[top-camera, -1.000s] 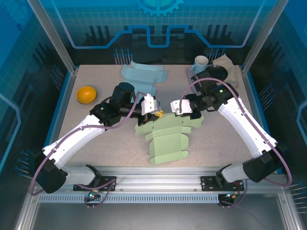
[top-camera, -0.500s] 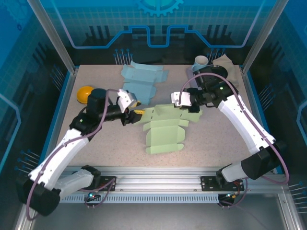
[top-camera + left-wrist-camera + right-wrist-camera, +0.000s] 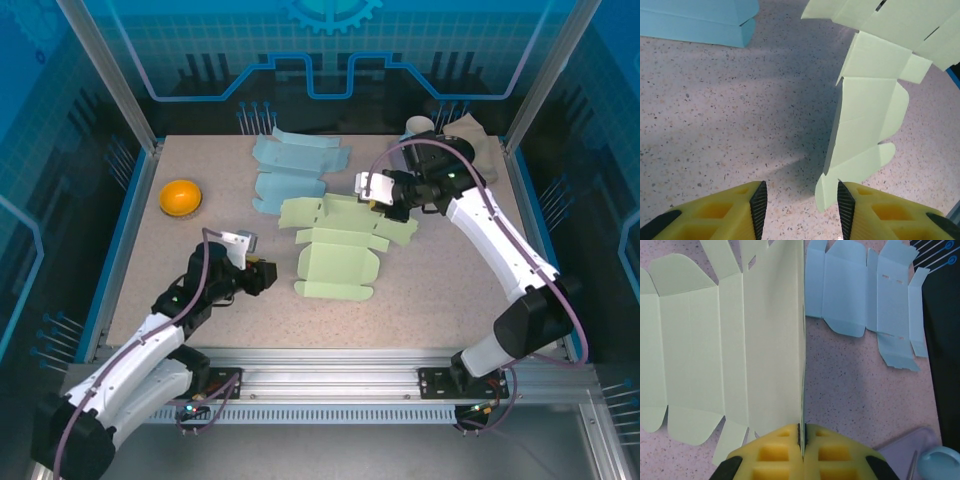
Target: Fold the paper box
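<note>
The paper box is a flat pale green cutout (image 3: 340,250) lying unfolded in the middle of the table. My right gripper (image 3: 375,195) is at its far right edge. In the right wrist view the gripper (image 3: 802,440) is shut on the raised edge of the green sheet (image 3: 740,340). My left gripper (image 3: 262,275) sits low, just left of the sheet's near left corner. It (image 3: 801,205) stands open over bare table, with a green flap (image 3: 870,120) just ahead, its tip beside the right finger (image 3: 845,200) and not pinched.
A flat light blue box cutout (image 3: 295,165) lies behind the green one. An orange bowl (image 3: 181,196) sits at the far left. A white cup (image 3: 418,128), a dark dish (image 3: 445,152) and a beige cloth (image 3: 478,140) crowd the far right corner.
My left gripper opened, let go of the green sheet and pulled back to the near left. My right gripper moved back, dragging the sheet away from me.
</note>
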You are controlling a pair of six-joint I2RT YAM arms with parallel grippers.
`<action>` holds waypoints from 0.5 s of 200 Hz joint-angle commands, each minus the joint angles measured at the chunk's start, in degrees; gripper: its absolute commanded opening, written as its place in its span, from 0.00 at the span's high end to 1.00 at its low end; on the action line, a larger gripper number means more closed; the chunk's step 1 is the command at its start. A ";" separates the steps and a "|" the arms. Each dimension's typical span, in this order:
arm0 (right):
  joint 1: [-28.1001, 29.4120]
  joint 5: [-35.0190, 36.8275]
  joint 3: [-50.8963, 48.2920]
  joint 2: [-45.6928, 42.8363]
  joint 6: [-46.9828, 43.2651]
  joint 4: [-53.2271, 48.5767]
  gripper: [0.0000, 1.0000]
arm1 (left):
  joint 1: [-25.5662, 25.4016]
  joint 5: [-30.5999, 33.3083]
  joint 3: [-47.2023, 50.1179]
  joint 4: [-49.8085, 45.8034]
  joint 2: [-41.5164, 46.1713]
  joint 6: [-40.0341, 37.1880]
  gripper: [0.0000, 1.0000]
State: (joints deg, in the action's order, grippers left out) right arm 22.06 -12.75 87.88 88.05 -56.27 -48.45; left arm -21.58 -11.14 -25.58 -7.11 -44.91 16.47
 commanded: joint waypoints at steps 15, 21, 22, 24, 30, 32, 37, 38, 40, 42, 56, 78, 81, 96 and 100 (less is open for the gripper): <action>-0.66 -1.32 1.52 1.72 4.26 0.76 1.00 | 0.14 0.37 0.55 13.13 -2.93 6.17 0.56; -0.64 -1.42 1.51 1.92 4.85 0.87 1.00 | 0.22 0.41 0.24 14.78 -4.03 6.21 0.56; -0.67 -1.41 1.51 1.94 4.90 0.89 1.00 | 0.18 0.37 0.21 15.04 -4.17 6.21 0.56; -0.65 -1.40 1.53 2.01 5.06 0.89 1.00 | 0.15 0.45 0.15 15.49 -4.74 6.23 0.56; -0.62 -1.43 1.65 2.27 5.71 0.82 1.00 | 0.17 0.33 -0.26 16.82 -6.06 5.96 0.56; -0.66 -1.51 1.76 2.34 5.84 0.72 1.00 | 0.17 0.26 -0.41 17.36 -6.77 5.77 0.56; -0.68 -1.78 1.93 2.62 6.22 0.36 1.00 | 0.14 0.04 -0.71 18.27 -8.06 5.37 0.56; -0.65 -1.85 1.98 2.72 6.28 0.28 1.00 | 0.18 0.01 -0.79 18.45 -8.21 5.26 0.56; -0.60 -2.04 2.20 2.80 6.42 0.15 1.00 | 0.15 -0.02 -0.96 18.69 -8.89 5.07 0.56; -0.64 -2.26 2.36 2.95 6.43 -0.17 1.00 | 0.16 0.02 -1.14 18.95 -9.48 4.93 0.56; -0.70 -3.74 3.70 4.73 6.41 -2.84 1.00 | 0.22 -0.34 -2.43 20.36 -13.26 4.01 0.58; -0.53 -3.61 5.22 7.83 6.30 -5.96 1.00 | 0.17 -0.56 -3.42 22.52 -16.52 2.75 0.58; -0.43 -3.19 5.20 7.99 6.46 -5.88 1.00 | 0.15 -0.37 -3.50 22.75 -16.76 2.59 0.58; -0.12 -0.69 5.12 9.22 7.22 -5.37 1.00 | 0.21 0.77 -3.55 23.06 -17.95 1.73 0.58; 0.05 0.15 5.13 9.62 7.33 -5.24 1.00 | 0.19 1.00 -3.57 23.05 -18.35 1.58 0.58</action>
State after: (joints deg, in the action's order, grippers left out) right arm 22.09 -14.33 91.64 95.46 -50.94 -51.13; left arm -21.58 -11.16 -26.94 11.90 -61.95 20.43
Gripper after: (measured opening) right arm 0.044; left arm 0.422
